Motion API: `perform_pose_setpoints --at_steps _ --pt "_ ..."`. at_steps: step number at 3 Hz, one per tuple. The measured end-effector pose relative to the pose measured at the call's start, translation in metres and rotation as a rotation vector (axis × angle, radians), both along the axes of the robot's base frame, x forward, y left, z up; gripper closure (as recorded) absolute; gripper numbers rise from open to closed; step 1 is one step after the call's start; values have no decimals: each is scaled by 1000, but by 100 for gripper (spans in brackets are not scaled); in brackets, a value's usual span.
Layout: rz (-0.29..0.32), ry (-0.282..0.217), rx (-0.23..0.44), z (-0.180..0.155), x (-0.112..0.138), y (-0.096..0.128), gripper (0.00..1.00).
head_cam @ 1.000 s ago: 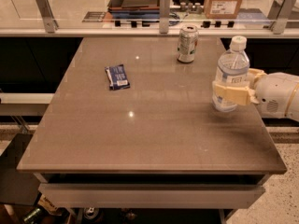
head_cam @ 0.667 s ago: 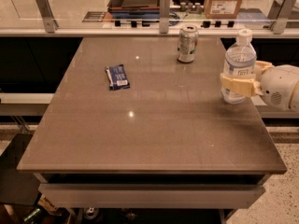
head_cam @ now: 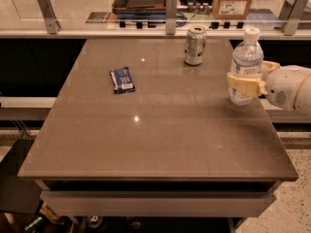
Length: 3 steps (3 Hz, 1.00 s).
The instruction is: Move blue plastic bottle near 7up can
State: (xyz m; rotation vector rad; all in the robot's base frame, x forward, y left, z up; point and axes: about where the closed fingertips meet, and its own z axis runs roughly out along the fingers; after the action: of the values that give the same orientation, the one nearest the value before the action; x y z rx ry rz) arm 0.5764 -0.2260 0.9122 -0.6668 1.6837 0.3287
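Observation:
The blue plastic bottle (head_cam: 246, 64) stands upright at the right side of the table, white cap on top. My gripper (head_cam: 246, 83) comes in from the right and is shut on the bottle's lower body, its pale fingers (head_cam: 237, 84) wrapped around the label. The 7up can (head_cam: 195, 45) stands upright at the far middle-right of the table, up and to the left of the bottle, with a gap between them.
A flat dark-blue snack packet (head_cam: 122, 79) lies left of centre on the brown table (head_cam: 146, 130). A glass rail with metal posts (head_cam: 171, 6) runs along the far edge. A cardboard box (head_cam: 234, 0) sits behind it. The table's right edge is just to the right of the bottle.
The gripper has carried the bottle away, toward the far right of the table, nearer the level of the can.

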Motion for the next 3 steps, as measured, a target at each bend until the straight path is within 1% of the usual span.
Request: perform_pose_setpoints --at_steps 1,2,3 --pt "-77 4 26 -1 26 -2 100" --pt "-156 -5 35 4 55 -8 100" --pt "-242 -26 44 9 84 -19 100"
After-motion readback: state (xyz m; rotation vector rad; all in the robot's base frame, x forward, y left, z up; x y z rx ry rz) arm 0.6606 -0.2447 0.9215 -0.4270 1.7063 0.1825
